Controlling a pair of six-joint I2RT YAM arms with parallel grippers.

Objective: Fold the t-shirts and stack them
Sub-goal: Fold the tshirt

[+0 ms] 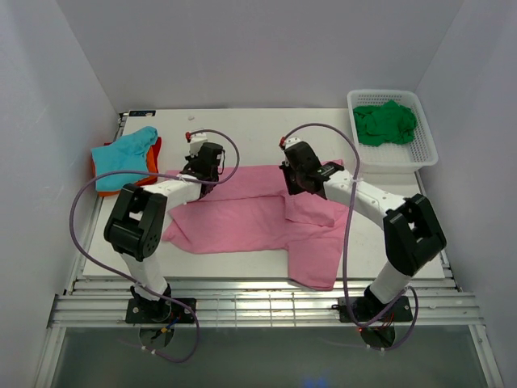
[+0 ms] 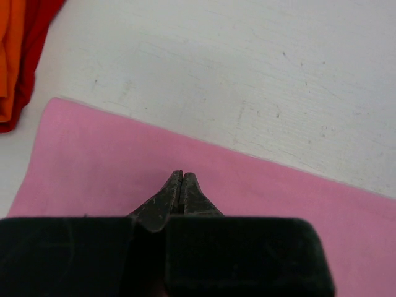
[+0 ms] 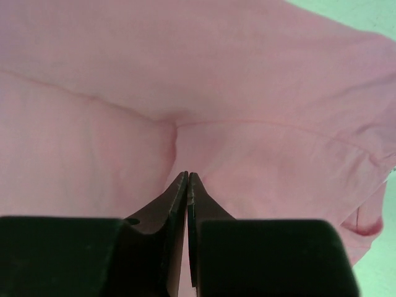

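Top view: bright, even, diffuse light fell from above. The white desk (image 1: 242, 121) showed no glare, and only faint, soft-edged shadows lay beside the arms on the pink t-shirt (image 1: 242, 218). The strip along the bottom of the frame was dimmer and greenish.

Left wrist view: the desk's scratches were sharp in the upper frame. The left gripper (image 2: 180, 176) was nearly featureless black at the bottom edge.

Right wrist view: the pink cloth was soft and low in contrast. The right gripper (image 3: 187, 176) was dark, and the desk in the upper right corner had a pale green tint.
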